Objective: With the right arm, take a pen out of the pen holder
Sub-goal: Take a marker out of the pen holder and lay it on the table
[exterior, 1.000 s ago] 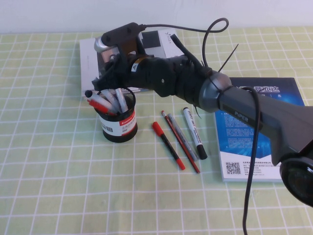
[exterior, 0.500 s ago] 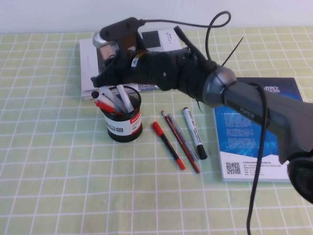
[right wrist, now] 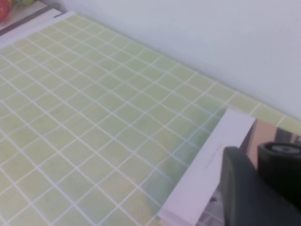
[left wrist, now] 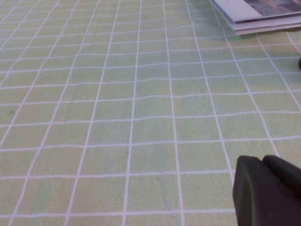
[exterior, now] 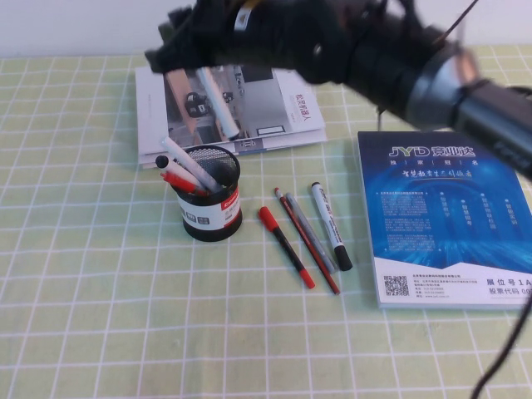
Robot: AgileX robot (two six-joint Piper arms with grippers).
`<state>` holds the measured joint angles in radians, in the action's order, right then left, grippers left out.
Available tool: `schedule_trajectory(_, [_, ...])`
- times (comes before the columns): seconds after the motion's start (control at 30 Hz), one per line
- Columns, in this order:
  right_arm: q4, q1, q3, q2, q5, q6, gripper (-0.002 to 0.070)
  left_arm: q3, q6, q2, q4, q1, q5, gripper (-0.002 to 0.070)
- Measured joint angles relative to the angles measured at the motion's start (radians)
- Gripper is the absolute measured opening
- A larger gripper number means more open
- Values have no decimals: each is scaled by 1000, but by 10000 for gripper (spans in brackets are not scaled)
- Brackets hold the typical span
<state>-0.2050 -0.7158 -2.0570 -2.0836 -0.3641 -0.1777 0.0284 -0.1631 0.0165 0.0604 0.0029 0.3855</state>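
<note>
On the left, only a dark part of the left gripper (left wrist: 266,194) is seen in its wrist view, low over the green checked tablecloth (exterior: 100,316), and whether it is open or closed cannot be told. Further right, a stack of white printed magazines (exterior: 283,104) is laid flat at the back of the table, and in front of it the black mesh cylindrical pen holder (exterior: 209,199) is stood upright with several red and white pens (exterior: 184,170) leaning out over its left rim. A second ago the right gripper (exterior: 195,65) was pressed down among those pens at the holder's mouth; it is now seen lifted to the top of the high view, above the magazines, and is closed on the upper end of a slim white-barrelled pen (exterior: 219,105). This pen is hung slanting below the claw, clear of the holder and over the magazines. The holder itself has been shifted slightly to the right since then. Beside it, four loose items are lain on the cloth as before: a red pen (exterior: 286,248), a thin red pencil (exterior: 309,244), a grey pen (exterior: 313,239) and a white marker with a black cap (exterior: 331,225). At the far right a glossy blue booklet (exterior: 445,220) is left unmoved.
</note>
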Motion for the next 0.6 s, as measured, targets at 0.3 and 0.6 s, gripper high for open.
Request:
schedule_trajectory(0.3, [115, 0, 92, 177, -122, 98, 80, 0, 0, 0, 0, 0, 0, -5])
schedule_trajectory(0.6, [136, 0, 410, 346, -157, 195, 80, 0, 0, 0, 0, 0, 0, -5])
